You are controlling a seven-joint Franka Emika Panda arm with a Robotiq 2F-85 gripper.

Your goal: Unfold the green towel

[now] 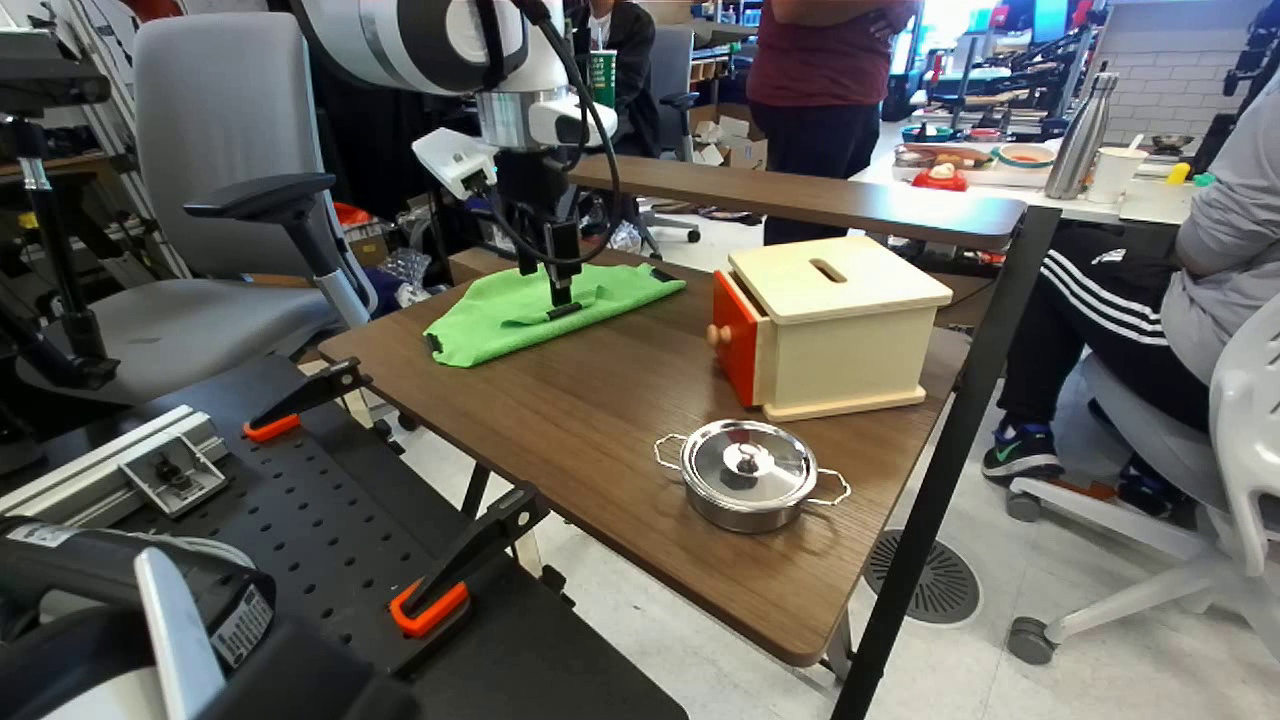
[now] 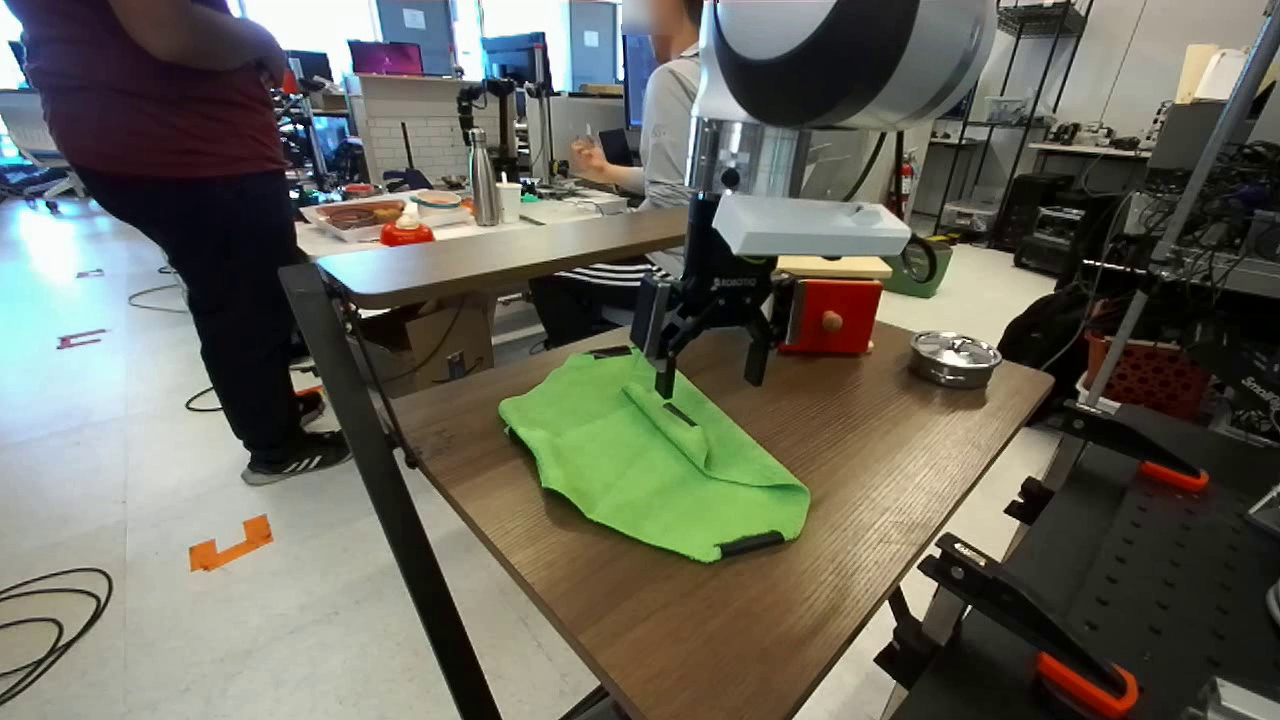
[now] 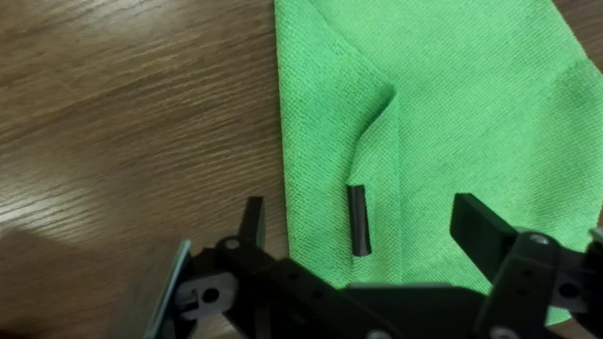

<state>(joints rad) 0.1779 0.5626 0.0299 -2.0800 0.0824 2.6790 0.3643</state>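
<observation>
In an exterior view, the towel is found on the table, upper left of centre; in an exterior view, the claw is seen spread apart, upper centre, nothing clamped. In the wrist view, unfolding is judged partly done: a folded flap is left, mid-frame.

Below your black gripper you have a green towel with black strips, on a brown, streaky-grained tabletop; apart from the gripper, a cream box has a red front.
</observation>
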